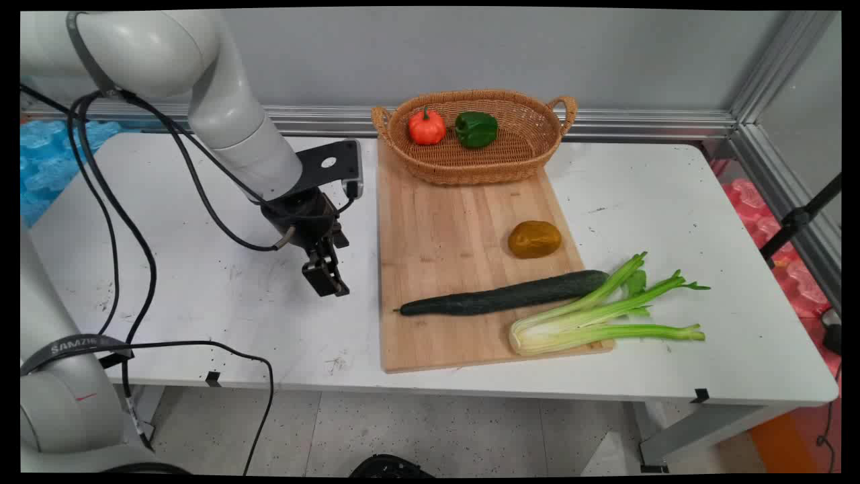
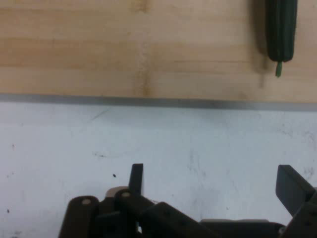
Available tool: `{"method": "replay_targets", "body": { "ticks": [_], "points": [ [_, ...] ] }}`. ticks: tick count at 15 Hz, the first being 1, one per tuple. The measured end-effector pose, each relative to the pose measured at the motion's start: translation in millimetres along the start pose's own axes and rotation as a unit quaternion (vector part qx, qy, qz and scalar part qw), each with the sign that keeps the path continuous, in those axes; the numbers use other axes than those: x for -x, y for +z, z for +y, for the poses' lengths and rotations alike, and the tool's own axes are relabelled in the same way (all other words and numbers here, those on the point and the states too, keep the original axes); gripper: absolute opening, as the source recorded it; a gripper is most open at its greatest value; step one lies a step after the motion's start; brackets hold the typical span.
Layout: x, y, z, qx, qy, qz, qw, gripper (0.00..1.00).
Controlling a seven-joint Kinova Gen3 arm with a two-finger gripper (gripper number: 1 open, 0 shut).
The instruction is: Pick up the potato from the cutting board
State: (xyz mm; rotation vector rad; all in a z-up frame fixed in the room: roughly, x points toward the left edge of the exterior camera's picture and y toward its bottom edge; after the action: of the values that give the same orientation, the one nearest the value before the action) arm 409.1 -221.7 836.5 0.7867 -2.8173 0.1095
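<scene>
Far left past the surface [image 1: 201, 296] edge there's some blue bubbly plastic stuff [image 1: 47, 161] on the floor, and black cables [image 1: 107, 222] droop off the arm down across that side. The surface itself is white, a bit scuffed with dark specks and scratches. The gripper [image 1: 326, 279] hangs low over a bare patch of it, just left of the wooden cutting board [image 1: 443, 228], fingers spread wide apart and holding nothing — the hand view shows the two fingertips [image 2: 136, 178] well apart with only white surface between them, plus the board's edge and the stem tip of the cucumber [image 1: 504, 296] beyond. Moving right, the board runs from the near side back toward the wall, and a wicker basket [image 1: 531, 144] sits on its far end with a small orange-red pumpkin-looking thing [image 1: 426, 126] and a green bell pepper [image 1: 476, 129] side by side inside. Mid-board on the right there's a brownish-yellow potato-like lump [image 1: 534, 239]; nearer the front the cucumber lies at a slant, and a bunch of celery [image 1: 598, 316] lies just beside it, its base on the board's corner and its leafy ends sticking out onto the surface. Behind it all is a plain grey wall [image 1: 470, 54] with an aluminium rail [image 1: 638, 124] — and at the far right, pink bubbly plastic [image 1: 759, 202] on the floor and a black stand leg [image 1: 799, 218].
</scene>
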Motion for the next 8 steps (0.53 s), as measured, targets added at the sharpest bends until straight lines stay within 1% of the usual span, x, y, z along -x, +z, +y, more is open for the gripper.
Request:
{"method": "replay_targets", "body": {
  "ticks": [3,5,8],
  "points": [
    [-12,0,-4,-0.005,-0.004,0.014,0.9999,1.00],
    [-26,0,-8,-0.008,-0.005,0.028,0.9996,1.00],
    [-54,-2,-18,-0.015,-0.010,0.057,0.9982,1.00]
  ]
}}
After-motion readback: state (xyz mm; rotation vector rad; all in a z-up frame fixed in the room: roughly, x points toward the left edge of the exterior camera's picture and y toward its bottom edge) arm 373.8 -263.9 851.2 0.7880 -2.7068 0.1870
